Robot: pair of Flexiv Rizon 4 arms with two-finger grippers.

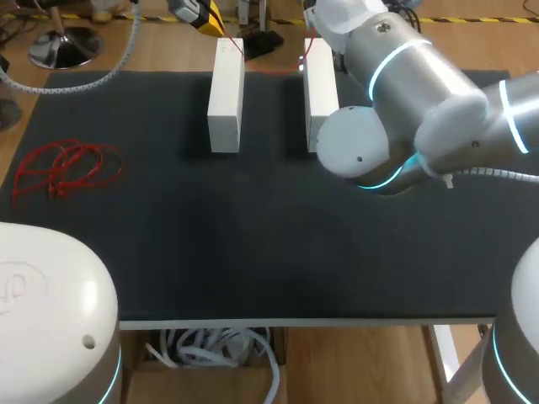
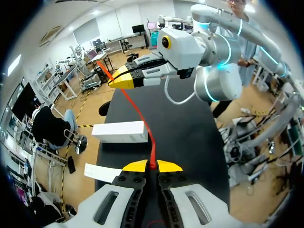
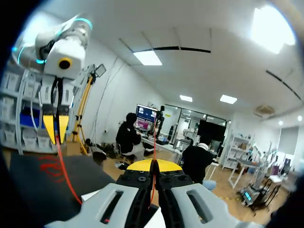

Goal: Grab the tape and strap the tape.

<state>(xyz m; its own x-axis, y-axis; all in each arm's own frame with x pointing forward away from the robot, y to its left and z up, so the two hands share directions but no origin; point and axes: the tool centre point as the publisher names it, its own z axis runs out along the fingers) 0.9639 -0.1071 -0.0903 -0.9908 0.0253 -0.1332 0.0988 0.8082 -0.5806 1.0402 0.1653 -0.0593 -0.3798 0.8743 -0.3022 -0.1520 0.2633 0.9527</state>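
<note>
Left wrist view: my left pincer (image 2: 152, 165) is pinched narrow on the thin red tape (image 2: 152, 152), with a yellow tip touching it on each side. From there the tape runs ahead, toward twelve o'clock, above the black bench (image 2: 190, 133) to my right pincer (image 2: 116, 81), which is clamped on it too.

Right wrist view: the right pincer (image 3: 153, 165) is closed on the tape (image 3: 65, 171). The strand leads off toward ten o'clock, to the left pincer (image 3: 56, 130).

Head view: a left white rectangular block (image 1: 226, 97) and a right white rectangular block (image 1: 320, 93) lie at twelve o'clock on the bench (image 1: 253, 244). A short red run of tape (image 1: 269, 67) shows between them. A loose red tangle (image 1: 67, 168) sits at nine o'clock. My right arm (image 1: 404, 76) enters from three o'clock.
</note>
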